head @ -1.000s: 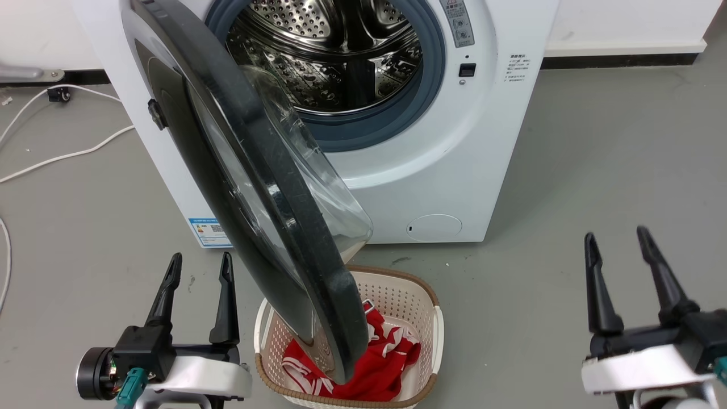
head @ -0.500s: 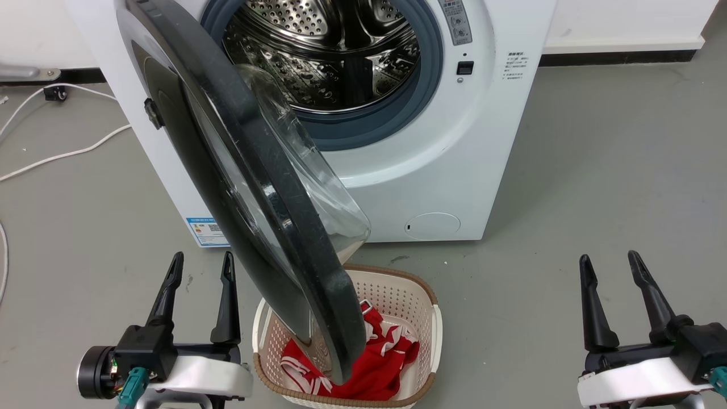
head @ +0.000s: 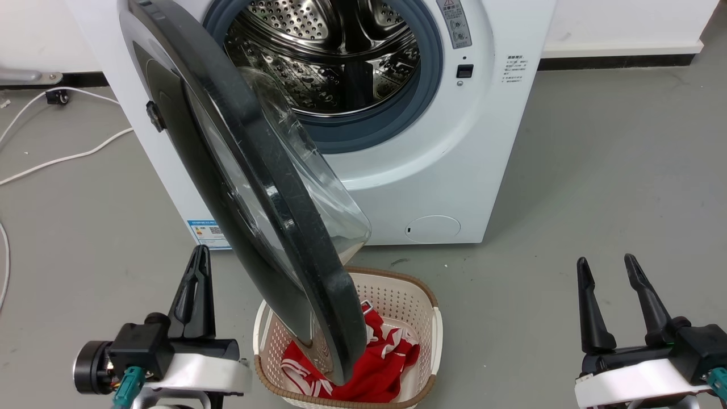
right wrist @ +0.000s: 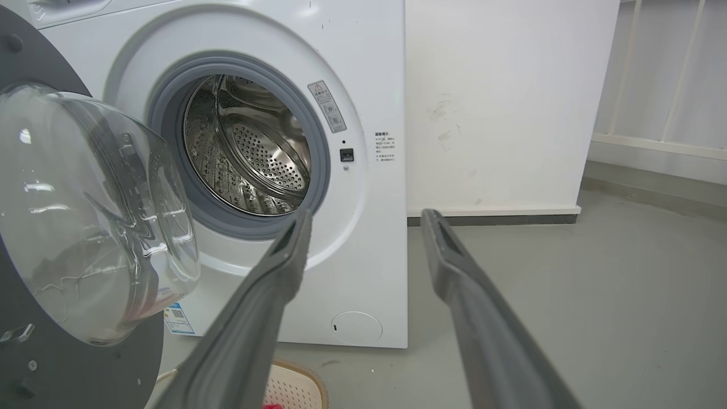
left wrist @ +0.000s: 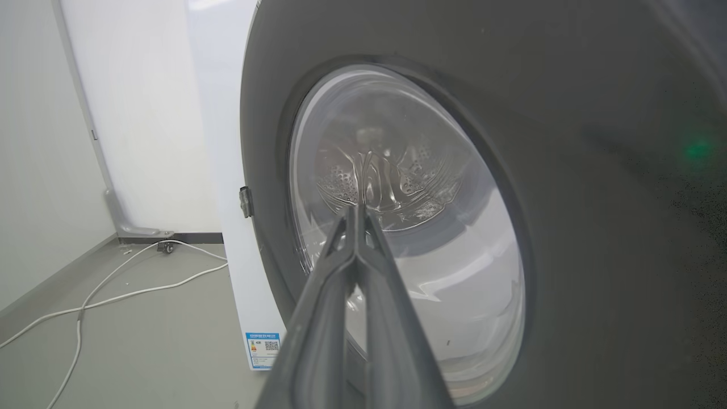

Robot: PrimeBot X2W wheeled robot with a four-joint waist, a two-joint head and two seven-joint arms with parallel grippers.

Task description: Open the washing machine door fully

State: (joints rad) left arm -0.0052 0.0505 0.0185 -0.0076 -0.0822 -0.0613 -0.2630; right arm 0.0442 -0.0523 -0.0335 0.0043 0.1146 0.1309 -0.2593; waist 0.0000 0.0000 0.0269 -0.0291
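The washing machine door [head: 267, 187], black-rimmed with a bulging clear glass bowl, stands partly open. It is hinged at the machine's left and swings out over the basket. My left gripper [head: 200, 253] is shut on nothing, low on the floor side and just left of the door's outer face. In the left wrist view its closed fingers [left wrist: 356, 227] point at the door's [left wrist: 568, 227] glass window. My right gripper [head: 606, 262] is open at the lower right, well away from the door. In the right wrist view the right gripper [right wrist: 368, 217] faces the machine front, with the door [right wrist: 85, 216] at the left.
The white washing machine [head: 454, 170] shows its steel drum [head: 324, 51] inside a grey-blue ring. A cream laundry basket [head: 436, 329] holding red cloth [head: 386, 358] sits under the door's lower edge. White cables [head: 57, 159] lie on the grey floor at the left.
My left gripper has shut, staying in place. My right gripper has dropped lower in the head view. The door has not swung.
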